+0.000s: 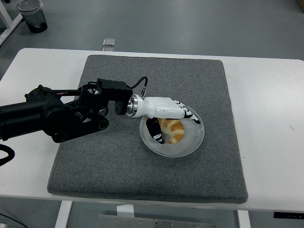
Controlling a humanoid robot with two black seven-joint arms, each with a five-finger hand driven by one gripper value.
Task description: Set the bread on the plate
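Note:
A golden croissant (173, 131) lies on the white plate (192, 143), which sits on the grey mat to the right of centre. My left hand (172, 118) reaches in from the left and hovers over the plate's far part. Its fingers (189, 114) are spread above the bread and its thumb (156, 131) hangs down at the bread's left side. The hand holds nothing. The right arm is out of view.
The grey mat (152, 161) covers most of the white table (270, 123). A small clear object (109, 42) sits at the table's far edge. A dark bin (32, 15) stands on the floor at top left.

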